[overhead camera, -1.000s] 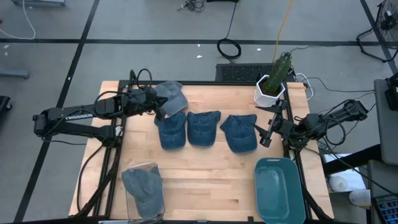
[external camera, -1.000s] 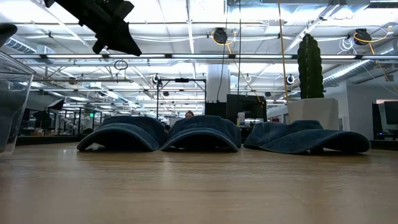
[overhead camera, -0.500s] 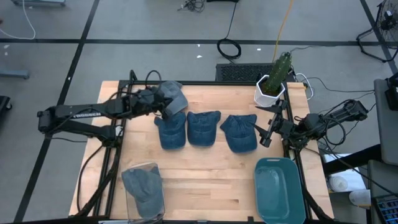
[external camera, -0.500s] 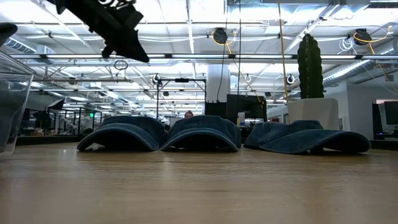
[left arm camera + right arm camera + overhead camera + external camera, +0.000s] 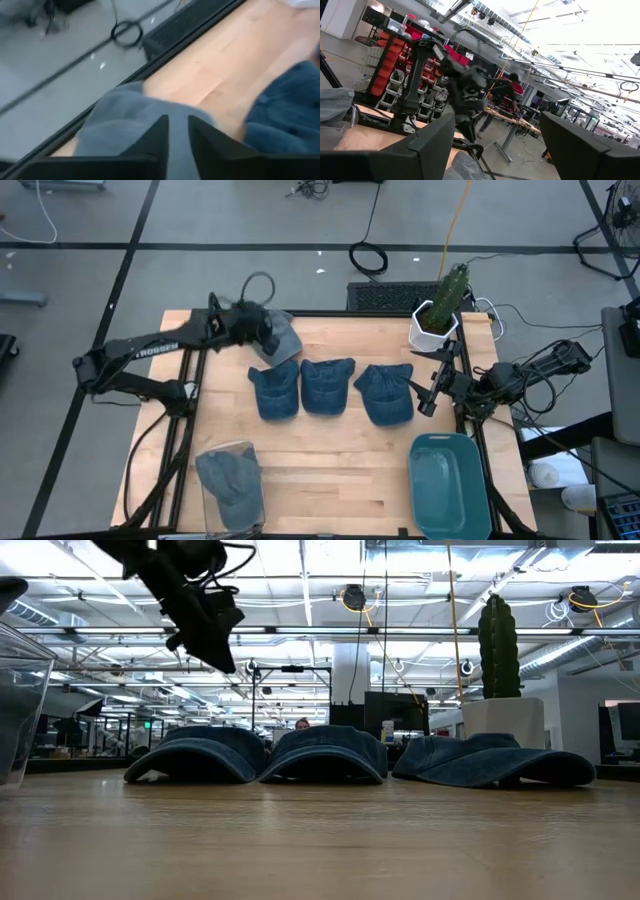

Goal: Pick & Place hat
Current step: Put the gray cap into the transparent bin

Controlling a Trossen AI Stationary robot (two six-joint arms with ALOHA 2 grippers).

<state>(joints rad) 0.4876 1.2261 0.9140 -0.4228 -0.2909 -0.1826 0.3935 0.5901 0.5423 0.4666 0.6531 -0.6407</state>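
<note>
Your left gripper [image 5: 268, 332] sits right over the grey hat [image 5: 284, 335] at the table's back-left; can't tell if fingers grip it. Right gripper [image 5: 425, 390] waits open by the far-right blue hat [image 5: 385, 393]. Left arm's nearer.

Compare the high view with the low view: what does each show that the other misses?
Only the high view shows the grey hat under the left gripper, the teal tray, the container holding another grey hat, and the right gripper waiting at the table's right edge. Only the low view shows the room's ceiling. Both show three blue hats in a row and the cactus.
</note>
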